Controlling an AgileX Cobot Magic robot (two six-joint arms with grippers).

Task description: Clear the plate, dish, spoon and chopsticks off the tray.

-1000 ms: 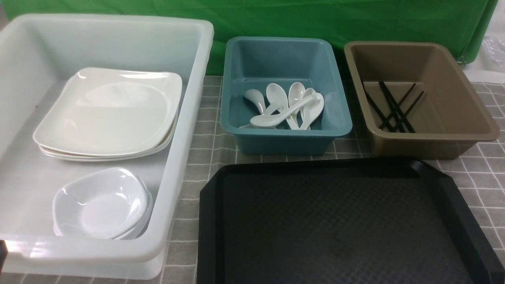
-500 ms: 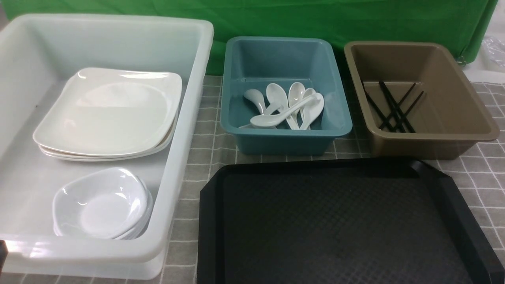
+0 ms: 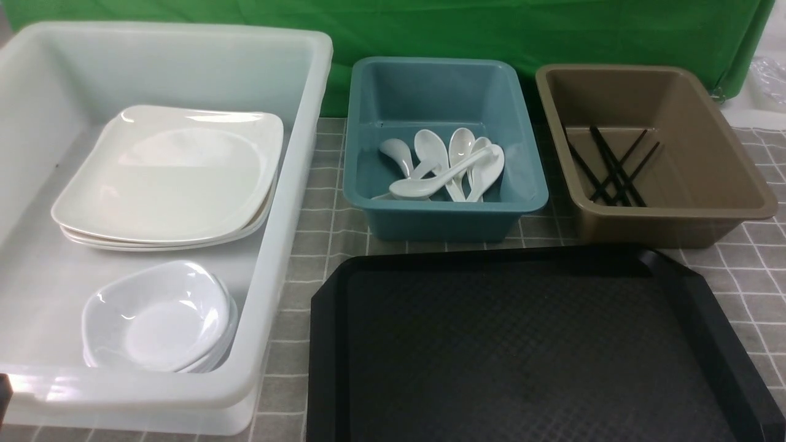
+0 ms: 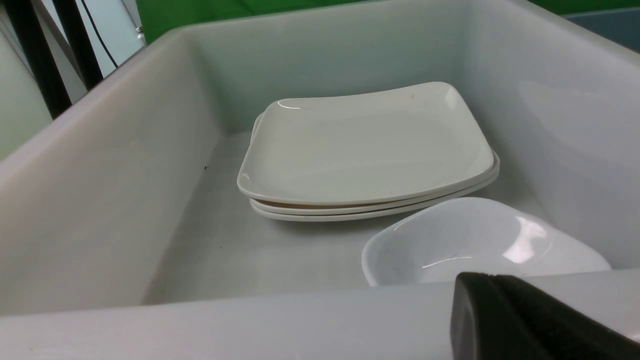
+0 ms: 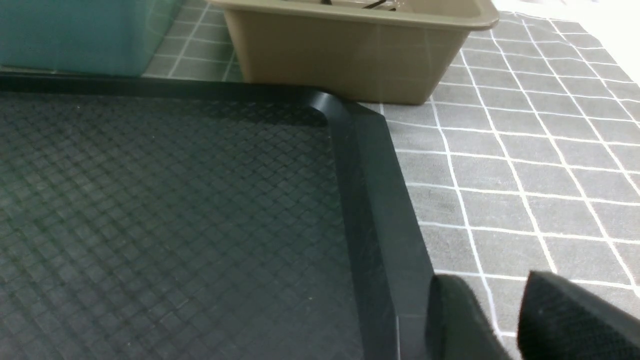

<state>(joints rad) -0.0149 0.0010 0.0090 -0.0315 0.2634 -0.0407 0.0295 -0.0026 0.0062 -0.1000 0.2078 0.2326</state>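
Black and finely textured, the tray [image 3: 528, 344] lies bare just beside my right gripper [image 5: 505, 320], whose pads stand a little apart over the checked cloth [image 5: 525, 165], holding nothing. Its near edge is cut off in the front view. Beyond my left gripper [image 4: 520, 320], pressed shut outside the white tub [image 3: 288, 202], the glossy squarish plate [image 4: 370, 145] tops a stack, with the small dishes [image 3: 159, 319] nearer to me. Only part of that gripper shows. Farther off, the blue tub [image 3: 442, 221] holds white spoons [image 3: 448, 166]; the brown tub [image 3: 675, 227], ahead of my right gripper, holds the crossed black chopsticks [image 3: 614, 166], too small to show any band.
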